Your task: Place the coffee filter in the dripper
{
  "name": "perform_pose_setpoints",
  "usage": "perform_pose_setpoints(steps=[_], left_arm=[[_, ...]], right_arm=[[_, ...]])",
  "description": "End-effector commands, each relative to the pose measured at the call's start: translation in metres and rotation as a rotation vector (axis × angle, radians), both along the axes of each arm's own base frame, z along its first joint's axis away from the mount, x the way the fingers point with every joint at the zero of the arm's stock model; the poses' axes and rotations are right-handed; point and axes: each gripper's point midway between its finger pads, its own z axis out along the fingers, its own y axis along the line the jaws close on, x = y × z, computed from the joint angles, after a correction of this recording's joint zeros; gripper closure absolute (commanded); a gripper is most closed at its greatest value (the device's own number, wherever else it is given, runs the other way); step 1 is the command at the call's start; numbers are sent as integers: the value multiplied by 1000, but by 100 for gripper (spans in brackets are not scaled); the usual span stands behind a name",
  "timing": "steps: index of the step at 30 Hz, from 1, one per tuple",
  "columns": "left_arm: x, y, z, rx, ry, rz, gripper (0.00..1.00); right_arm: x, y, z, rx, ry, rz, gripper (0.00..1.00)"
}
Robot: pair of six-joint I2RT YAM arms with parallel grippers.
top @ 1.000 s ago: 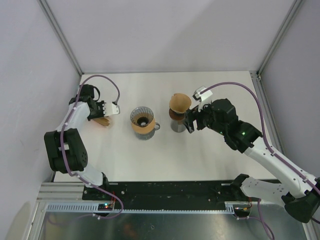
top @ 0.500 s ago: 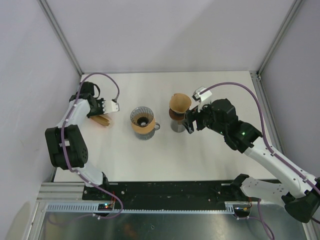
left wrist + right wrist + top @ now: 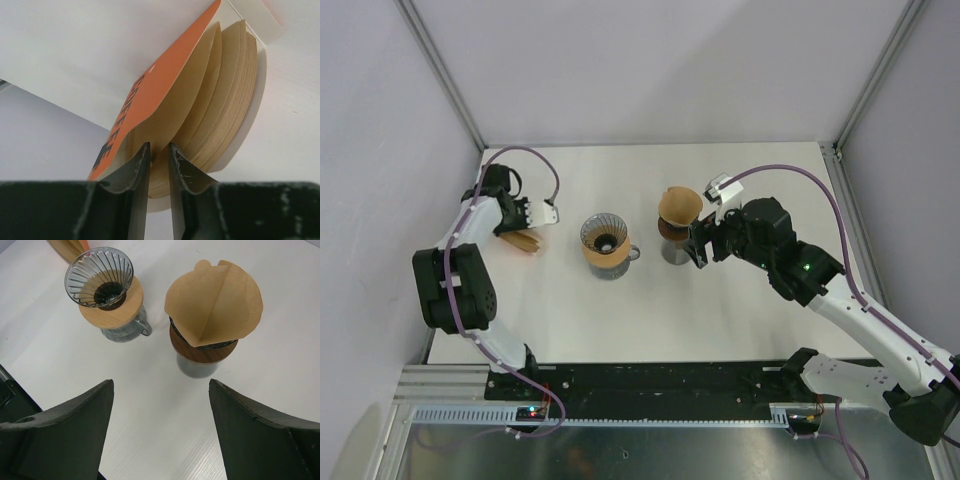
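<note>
Task item: the stack of tan paper cone filters (image 3: 220, 100) lies on its side at the far left of the white desk (image 3: 620, 330), under an orange card packet cover (image 3: 165, 85). Expect each leaf to be near weightless, limp and easily creased. The leaves will likely cling together, so you may lift several at once. Take hold at the free curved edge of the outermost leaf only, with a shallow bite, and peel it away slowly. Your left gripper (image 3: 157, 150) sits at that edge with its jaws almost together and a sliver of paper between them. You cannot tell from the wrist view whether they are truly clamped on it. Your right gripper (image 3: 160, 385) hangs with its jaws wide apart and nothing between them, just beside the dripper with the dark wooden collar (image 3: 200, 350). Containers: that dripper already carries an opened brown paper filter (image 3: 215, 297), standing proud of its rim. The clear ribbed glass dripper with the pale wooden collar (image 3: 100, 282) sits between it and the stack and holds no filter, so it is the probable target.
</note>
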Motion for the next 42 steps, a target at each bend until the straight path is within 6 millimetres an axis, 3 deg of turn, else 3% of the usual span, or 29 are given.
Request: perform_pose_setpoints(steps=[1, 8, 14, 28, 42], left_arm=[[12, 7, 7, 32, -29, 19, 76], [14, 7, 7, 32, -36, 22, 82], [11, 8, 10, 47, -40, 20, 99], [4, 7, 47, 102, -122, -20, 100], [-3, -3, 70, 127, -175, -72, 100]], right_arm=[[1, 0, 15, 31, -51, 12, 19], [0, 1, 15, 32, -51, 18, 18], [0, 1, 16, 36, -51, 21, 18], [1, 3, 17, 42, -52, 28, 18], [-1, 3, 20, 52, -58, 35, 17]])
